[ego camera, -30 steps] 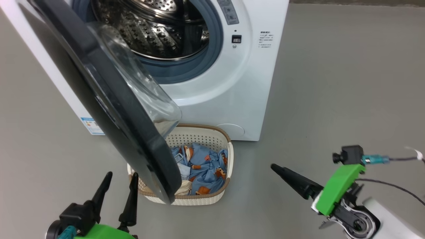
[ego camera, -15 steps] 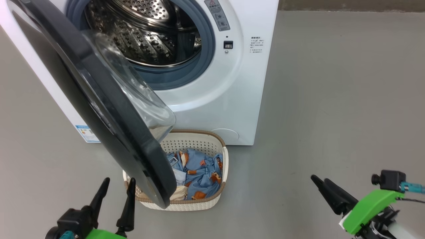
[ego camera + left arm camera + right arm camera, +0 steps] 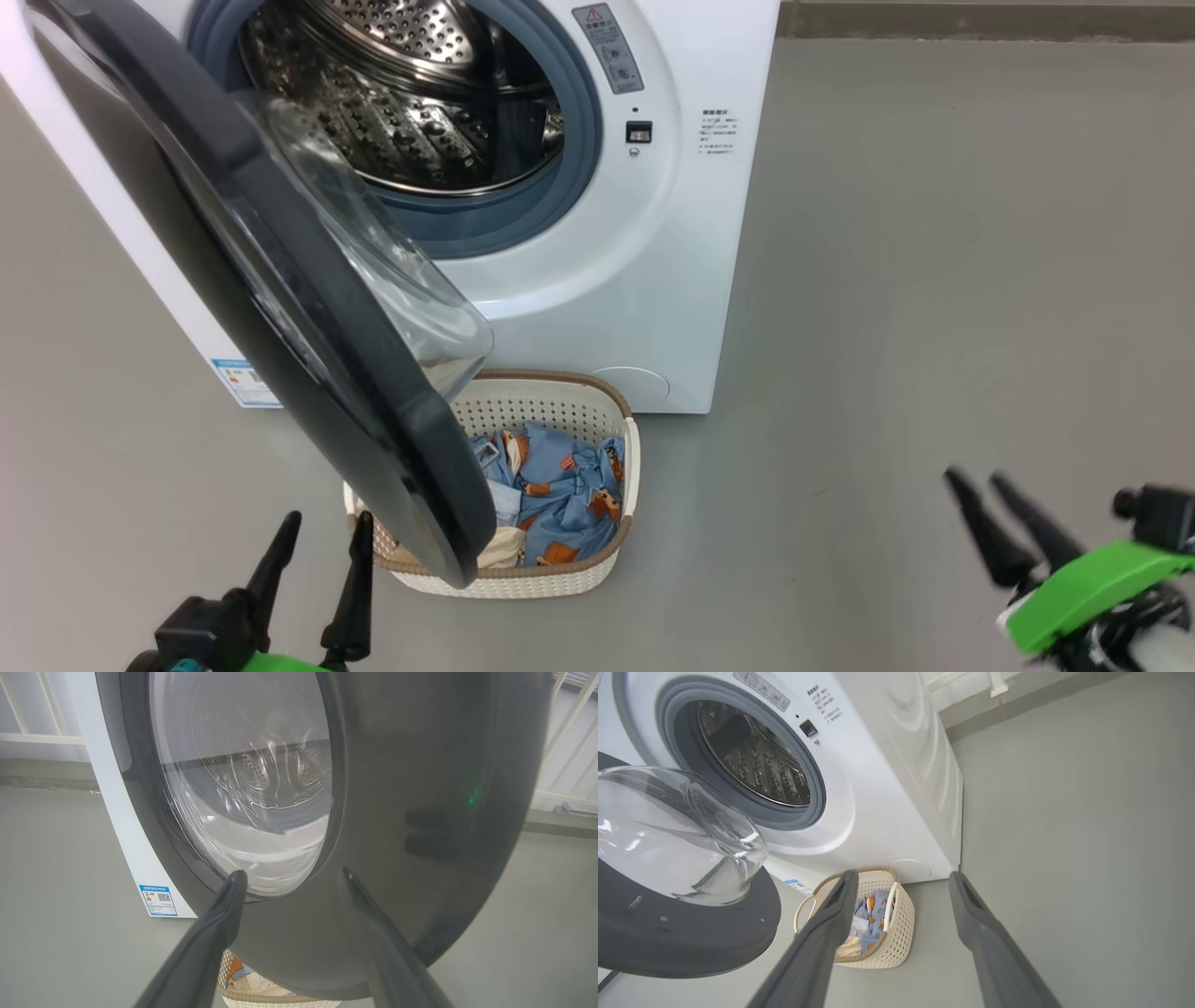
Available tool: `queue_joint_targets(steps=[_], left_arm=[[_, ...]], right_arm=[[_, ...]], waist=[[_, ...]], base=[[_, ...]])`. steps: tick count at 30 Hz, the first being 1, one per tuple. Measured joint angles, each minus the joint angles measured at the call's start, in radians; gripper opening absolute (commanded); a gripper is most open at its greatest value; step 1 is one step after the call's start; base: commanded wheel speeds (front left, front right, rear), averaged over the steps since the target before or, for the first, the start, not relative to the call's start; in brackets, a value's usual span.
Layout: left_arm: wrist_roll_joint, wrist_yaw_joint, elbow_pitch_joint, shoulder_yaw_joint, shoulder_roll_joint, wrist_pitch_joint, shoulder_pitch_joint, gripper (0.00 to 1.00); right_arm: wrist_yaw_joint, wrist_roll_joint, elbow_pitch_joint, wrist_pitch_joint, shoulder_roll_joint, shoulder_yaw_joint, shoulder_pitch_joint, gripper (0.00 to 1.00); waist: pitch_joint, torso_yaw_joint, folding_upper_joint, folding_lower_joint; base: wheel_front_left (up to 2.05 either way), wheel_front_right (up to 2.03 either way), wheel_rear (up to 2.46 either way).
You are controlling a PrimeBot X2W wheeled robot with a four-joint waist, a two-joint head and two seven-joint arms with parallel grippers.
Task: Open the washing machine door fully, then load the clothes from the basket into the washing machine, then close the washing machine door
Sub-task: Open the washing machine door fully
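Before the white boxy washing machine (image 3: 597, 308), one cream perforated plastic basket (image 3: 523, 586) holds blue bear-print clothes (image 3: 560, 485), partly under the open black-ringed glass door (image 3: 308, 308). Left wrist view meets its outer face, right wrist view its bowl. Spread and empty are the left pincer (image 3: 330, 515) and the right pincer (image 3: 974, 476).

Right tool (image 3: 974, 476) has pulled back, away from the basket (image 3: 523, 583)
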Motion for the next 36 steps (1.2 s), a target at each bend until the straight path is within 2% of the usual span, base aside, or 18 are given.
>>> queue_joint_targets(steps=[4,11,17,22,27,36], left_arm=[[0.000,0.000,0.000,0.002,0.000,0.000,0.000,1.00],[0.000,0.000,0.000,0.006,-0.001,0.000,-0.001,1.00],[0.000,0.000,0.000,0.009,-0.002,0.000,-0.001,1.00],[0.000,0.000,0.000,0.010,-0.003,0.000,-0.001,1.00],[0.000,0.000,0.000,0.010,-0.004,0.000,-0.001,1.00],[0.000,0.000,0.003,0.013,-0.008,0.000,-0.002,1.00]], right_arm=[[0.000,-0.179,-0.045,0.000,0.051,-0.160,0.041,1.00],[0.000,-0.491,-0.144,0.000,0.155,-0.366,0.158,1.00],[0.000,-0.679,-0.211,-0.001,0.255,-0.552,0.218,1.00],[0.000,-0.758,-0.245,-0.001,0.304,-0.620,0.251,1.00],[0.000,-0.819,-0.253,-0.001,0.312,-0.621,0.277,1.00],[0.000,-0.843,-0.248,-0.001,0.326,-0.626,0.290,1.00]], waist=[[0.003,-0.004,0.0000,0.0000],[0.009,-0.002,0.0000,0.0000],[0.011,0.003,0.0000,0.0000],[0.013,0.005,0.0000,0.0000],[0.019,0.007,0.0000,0.0000],[0.022,0.016,0.0000,0.0000]], base=[[0.00,0.00,0.00],[0.00,0.00,0.00],[0.00,0.00,0.00],[0.00,0.00,0.00],[0.00,0.00,0.00],[0.00,0.00,0.00]])
